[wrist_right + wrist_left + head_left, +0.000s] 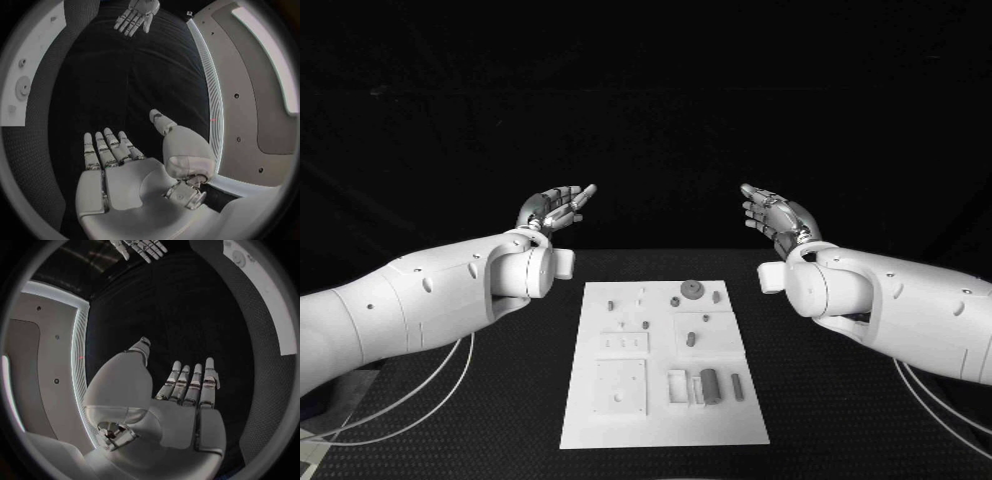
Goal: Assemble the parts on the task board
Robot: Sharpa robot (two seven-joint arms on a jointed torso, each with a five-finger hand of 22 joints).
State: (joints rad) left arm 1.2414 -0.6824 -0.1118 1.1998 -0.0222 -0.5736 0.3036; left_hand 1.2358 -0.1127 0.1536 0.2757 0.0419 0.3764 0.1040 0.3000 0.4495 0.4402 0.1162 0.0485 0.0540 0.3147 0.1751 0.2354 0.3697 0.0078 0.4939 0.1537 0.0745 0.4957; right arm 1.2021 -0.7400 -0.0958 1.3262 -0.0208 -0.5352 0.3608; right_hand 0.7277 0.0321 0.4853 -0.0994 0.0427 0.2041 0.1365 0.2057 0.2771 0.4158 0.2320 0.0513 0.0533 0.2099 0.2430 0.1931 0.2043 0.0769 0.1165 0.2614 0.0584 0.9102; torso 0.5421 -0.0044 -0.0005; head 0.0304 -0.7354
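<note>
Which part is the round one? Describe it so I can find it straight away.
Start at the white board in the middle of the black table. Go to its far end, right half: the round part lies there, the farthest piece. It is a disc, while its neighbours are small ovals or long bars.

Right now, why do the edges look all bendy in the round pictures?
Both wrist views use a fisheye lens: in the left wrist view the task board curves along the circle's rim behind the left robot hand; the right wrist view bends it too, past the right robot hand. In the head view its edges run straight.
</note>
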